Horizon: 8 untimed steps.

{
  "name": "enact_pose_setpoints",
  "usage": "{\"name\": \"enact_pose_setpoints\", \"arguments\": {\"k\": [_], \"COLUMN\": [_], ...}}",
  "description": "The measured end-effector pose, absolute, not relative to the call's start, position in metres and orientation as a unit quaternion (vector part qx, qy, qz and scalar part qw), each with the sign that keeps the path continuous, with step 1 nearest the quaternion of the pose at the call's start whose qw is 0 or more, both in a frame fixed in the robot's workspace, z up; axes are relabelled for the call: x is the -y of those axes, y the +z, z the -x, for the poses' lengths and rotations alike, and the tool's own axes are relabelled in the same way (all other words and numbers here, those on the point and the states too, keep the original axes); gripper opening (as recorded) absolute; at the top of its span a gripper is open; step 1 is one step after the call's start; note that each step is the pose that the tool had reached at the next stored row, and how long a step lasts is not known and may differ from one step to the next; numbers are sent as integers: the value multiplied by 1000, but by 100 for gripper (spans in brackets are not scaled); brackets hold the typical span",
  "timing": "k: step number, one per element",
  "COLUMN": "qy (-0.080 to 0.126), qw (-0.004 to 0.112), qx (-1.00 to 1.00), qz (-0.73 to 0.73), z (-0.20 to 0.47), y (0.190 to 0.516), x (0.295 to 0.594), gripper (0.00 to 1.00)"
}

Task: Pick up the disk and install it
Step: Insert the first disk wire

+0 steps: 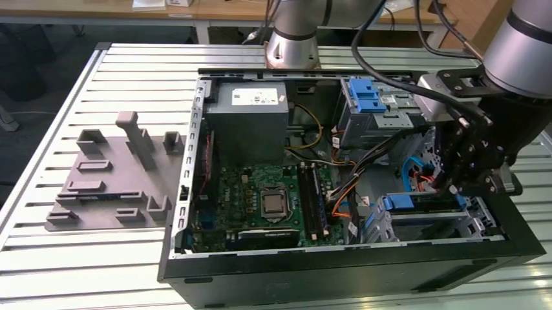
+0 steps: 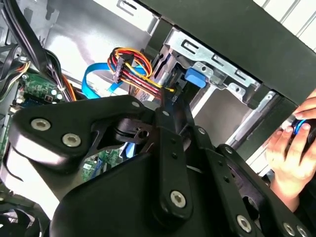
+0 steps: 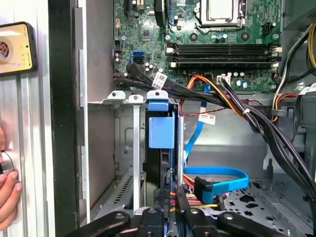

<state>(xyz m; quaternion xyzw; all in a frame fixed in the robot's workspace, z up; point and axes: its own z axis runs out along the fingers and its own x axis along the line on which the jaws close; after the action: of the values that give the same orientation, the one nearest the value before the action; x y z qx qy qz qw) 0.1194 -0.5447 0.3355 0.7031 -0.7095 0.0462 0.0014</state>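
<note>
Ribbed metal table (image 1: 52,245) carries one open black computer case (image 1: 345,274) lying on its side, with one grey plastic fixture (image 1: 112,181) right beside it toward the exterior view's left. Inside the case sit one green motherboard (image 1: 258,200), one grey power supply box (image 1: 250,106) at the far end, and two metal drive cages: a far one with a blue latch (image 1: 371,100) and a near one (image 1: 431,216) at the case's right corner.

One robot arm reaches down over the near cage, its black gripper (image 1: 461,187) just above it. The disk (image 3: 160,148) stands on edge in the near cage's slot, its blue bracket tab (image 3: 161,131) facing out, with a silver cage rail (image 3: 136,148) just beside it. The gripper (image 3: 170,210) hangs right at the disk's end, fingers apparently pressed close together around that edge, though contact is hard to confirm.

Loose cables crowd the space beside the slot: one flat blue data cable (image 3: 217,175) and one bundle of red, yellow and orange wires (image 2: 133,61) lie near the fingers. One person's hand (image 2: 291,148) rests outside the case wall, and one phone (image 3: 15,47) lies on the table.
</note>
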Motion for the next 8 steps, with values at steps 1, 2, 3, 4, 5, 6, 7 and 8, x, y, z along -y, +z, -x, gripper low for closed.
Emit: {"name": "enact_pose_setpoints", "arguments": {"k": [1,2,3,4,5,6,7,8], "qy": [46,46,46,46,46,46,46,46], "qw": [2,2,2,2,2,2,2,2], "qx": [710,710,710,710,710,710,710,710], "qz": [-703,-703,-703,-703,-703,-703,-703,-703], "z": [-119,-120,-120,-120,-120,-120,-120,-120], "y": [337,338,339,340,340,340,341,341], "x": [545,545,545,545,545,545,545,545], "gripper": [24,24,24,22,16,16,11,11]}}
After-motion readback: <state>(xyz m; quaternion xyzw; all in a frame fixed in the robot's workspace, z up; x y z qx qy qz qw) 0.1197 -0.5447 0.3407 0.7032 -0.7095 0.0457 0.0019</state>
